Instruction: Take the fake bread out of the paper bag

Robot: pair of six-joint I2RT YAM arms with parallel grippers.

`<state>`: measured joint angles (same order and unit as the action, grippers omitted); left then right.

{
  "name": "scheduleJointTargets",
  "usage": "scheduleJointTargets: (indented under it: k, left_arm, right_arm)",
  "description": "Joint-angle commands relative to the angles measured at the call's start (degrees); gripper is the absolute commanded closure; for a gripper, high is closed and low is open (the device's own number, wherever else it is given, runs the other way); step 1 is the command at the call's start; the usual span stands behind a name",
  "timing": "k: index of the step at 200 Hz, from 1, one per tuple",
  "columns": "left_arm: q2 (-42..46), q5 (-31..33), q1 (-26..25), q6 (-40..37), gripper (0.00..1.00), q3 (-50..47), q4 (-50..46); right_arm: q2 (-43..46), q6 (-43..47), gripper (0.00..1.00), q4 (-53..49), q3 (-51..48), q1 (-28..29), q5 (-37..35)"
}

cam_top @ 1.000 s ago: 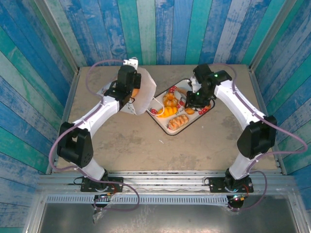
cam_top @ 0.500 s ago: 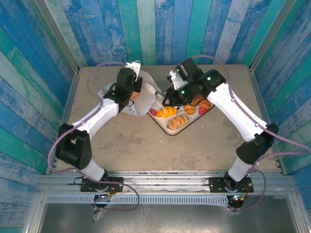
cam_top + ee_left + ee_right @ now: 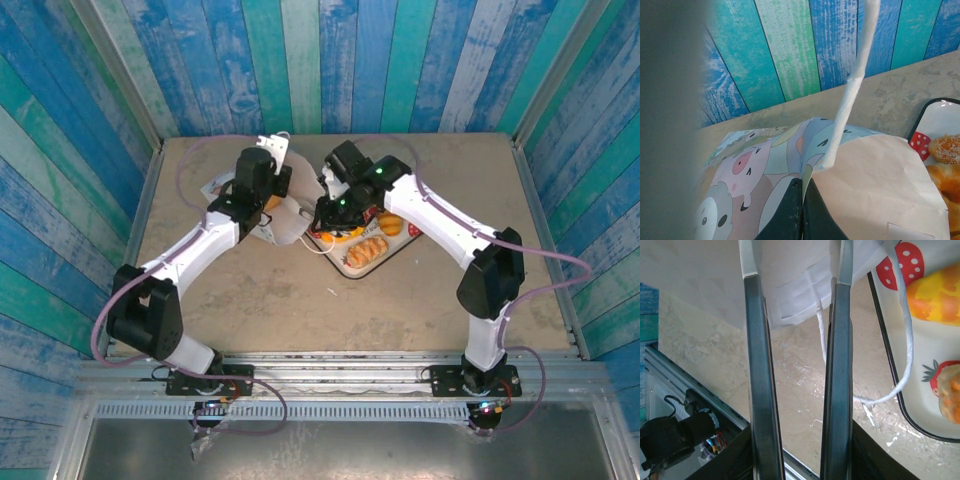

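The paper bag (image 3: 285,222) lies tilted on the table, left of the tray. Its animal-print side (image 3: 750,170) and plain inner side (image 3: 875,185) show in the left wrist view, with a white handle (image 3: 852,85) rising from the rim. My left gripper (image 3: 803,202) is shut on the bag's rim (image 3: 262,190). My right gripper (image 3: 322,208) hangs at the bag's mouth, open, with white bag paper (image 3: 790,285) past its fingertips (image 3: 751,270) and nothing held. Several pieces of fake bread (image 3: 366,247) lie on the tray, one of them orange (image 3: 935,295).
The strawberry-print tray (image 3: 400,240) sits at centre-right, its rim (image 3: 890,390) close to my right fingers. A loose bag handle (image 3: 907,340) loops over the tray's edge. Blue plank walls (image 3: 330,60) enclose the table on three sides.
My right arm has swung left from over the tray to the bag's mouth, its jaws opening. The bag has sagged lower. My left gripper keeps its hold.
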<state>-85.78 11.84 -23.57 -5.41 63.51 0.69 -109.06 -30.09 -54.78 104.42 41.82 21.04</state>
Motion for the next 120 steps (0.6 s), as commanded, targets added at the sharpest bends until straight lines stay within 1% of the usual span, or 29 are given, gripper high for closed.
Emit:
scheduleJointTargets:
  k: [1, 15, 45, 62, 120]
  left_arm:
    - [5.28, -2.02, 0.12, -1.62, 1.0, -1.11, 2.65]
    - [5.83, -2.72, 0.11, -1.99, 1.0, -1.53, 2.8]
    - [6.81, -3.8, 0.11, -2.23, 1.0, -2.55, 3.23]
    - [7.24, -3.95, 0.13, -2.17, 1.0, -3.12, 3.55]
    - [8.02, -3.71, 0.11, -2.34, 1.0, -3.87, 4.08]
  right_arm:
    - [-1.55, -1.87, 0.6, 3.59, -0.18, 0.62, 1.02]
    - [-2.85, -2.29, 0.6, 4.17, 0.04, 0.6, 1.84]
    - [-5.15, -2.63, 0.57, 4.72, 1.54, 0.71, 2.94]
    - [-6.2, -2.86, 0.54, 4.89, 2.35, 0.75, 3.38]
    - [-9.1, -4.8, 0.5, 8.22, 3.24, 0.7, 6.21]
